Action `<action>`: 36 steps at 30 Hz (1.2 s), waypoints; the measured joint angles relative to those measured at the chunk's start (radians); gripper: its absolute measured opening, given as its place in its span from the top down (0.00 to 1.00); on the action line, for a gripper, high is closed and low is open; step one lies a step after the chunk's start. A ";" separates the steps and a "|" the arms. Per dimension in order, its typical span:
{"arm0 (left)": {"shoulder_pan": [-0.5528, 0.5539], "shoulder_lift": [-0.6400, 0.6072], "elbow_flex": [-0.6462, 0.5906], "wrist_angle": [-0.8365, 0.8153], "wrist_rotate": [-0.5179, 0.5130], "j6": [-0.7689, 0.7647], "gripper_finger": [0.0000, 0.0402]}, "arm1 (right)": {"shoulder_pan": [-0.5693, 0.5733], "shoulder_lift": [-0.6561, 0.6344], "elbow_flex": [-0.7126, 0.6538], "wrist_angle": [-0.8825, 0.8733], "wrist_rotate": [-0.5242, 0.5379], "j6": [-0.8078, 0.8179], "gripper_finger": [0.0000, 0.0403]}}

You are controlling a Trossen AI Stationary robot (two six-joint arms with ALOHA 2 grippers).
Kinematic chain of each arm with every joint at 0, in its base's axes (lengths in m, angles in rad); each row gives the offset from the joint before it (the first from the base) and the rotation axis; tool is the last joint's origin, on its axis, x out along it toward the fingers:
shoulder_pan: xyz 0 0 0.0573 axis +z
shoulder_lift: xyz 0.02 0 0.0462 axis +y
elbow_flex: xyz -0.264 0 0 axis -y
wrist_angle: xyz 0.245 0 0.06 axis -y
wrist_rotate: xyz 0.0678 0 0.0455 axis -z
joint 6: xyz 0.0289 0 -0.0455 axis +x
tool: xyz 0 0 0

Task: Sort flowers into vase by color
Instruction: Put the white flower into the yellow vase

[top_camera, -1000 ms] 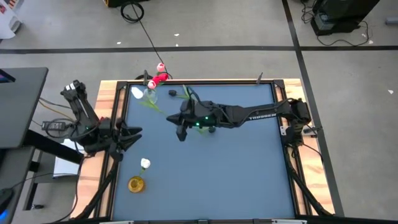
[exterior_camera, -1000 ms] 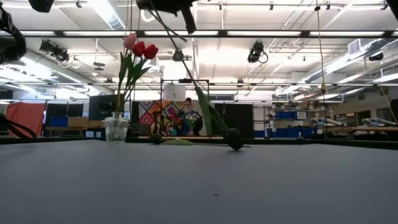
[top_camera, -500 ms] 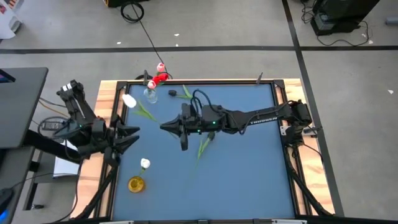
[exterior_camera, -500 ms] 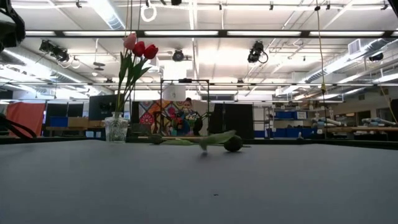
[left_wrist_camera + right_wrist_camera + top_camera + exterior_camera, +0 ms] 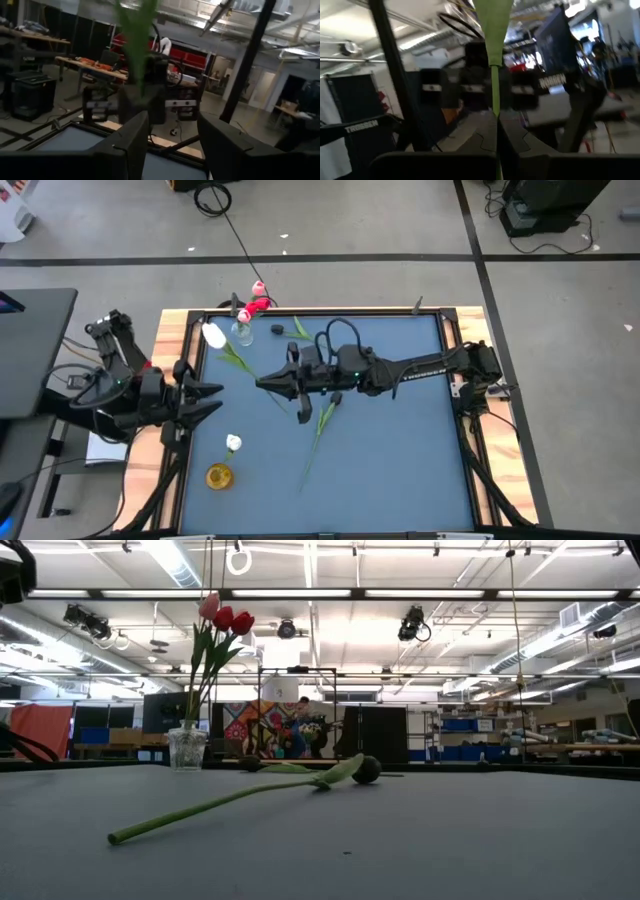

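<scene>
My right gripper (image 5: 263,383) reaches from the right to the table's middle and is shut on a white tulip (image 5: 213,335), whose head points toward the far-left corner near the clear vase (image 5: 241,333). That vase holds red and pink tulips (image 5: 222,618). A dark-headed tulip (image 5: 366,770) lies flat on the table on its stem (image 5: 316,442) and head, partly under the right arm. A gold vase (image 5: 219,476) near the left edge holds a white tulip (image 5: 233,444). My left gripper (image 5: 216,392) waits open at the left edge, facing the right gripper. My right gripper pinches the white tulip's green stem (image 5: 494,102) between its two fingers, coming level from the table's right. The stem and a leaf (image 5: 492,15) rise past the fingertips. The flower is lifted clear of the table, its head toward the far-left corner.
Another stem with leaves (image 5: 295,330) lies by the far edge, right of the clear vase. A wooden frame (image 5: 180,330) rims the blue table. Open table surface lies near and right of the fallen tulip.
My right gripper has risen with the white tulip. The dark tulip, which a second ago slanted up from its head on the table to the gripper, has dropped and now lies flat, its stem end toward the near edge.
</scene>
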 joint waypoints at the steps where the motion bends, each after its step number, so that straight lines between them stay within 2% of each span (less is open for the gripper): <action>1: 0.011 0.000 0.000 -0.003 0.001 -0.014 0.56 | 0.000 0.000 0.000 0.017 -0.015 -0.010 0.99; 7: 0.134 0.034 0.000 -0.014 0.111 -0.072 0.56 | 0.001 0.000 0.000 0.048 -0.102 -0.081 0.99; 18: 0.269 0.043 0.000 -0.023 0.263 -0.088 0.56 | 0.000 0.000 0.000 0.047 -0.105 -0.069 0.99; 23: 0.337 0.049 0.051 -0.063 0.478 -0.108 0.56 | 0.000 0.000 0.000 0.048 -0.119 -0.050 0.99; 25: 0.367 0.069 0.090 -0.128 0.523 -0.115 0.55 | 0.000 0.000 0.000 0.056 -0.132 -0.049 0.99; 29: 0.396 0.097 0.165 -0.313 0.534 -0.172 0.48 | 0.000 0.000 0.000 0.071 -0.135 -0.043 0.99; 36: 0.472 0.114 0.248 -0.463 0.533 -0.253 0.27 | 0.000 0.000 0.000 0.073 -0.146 -0.043 0.99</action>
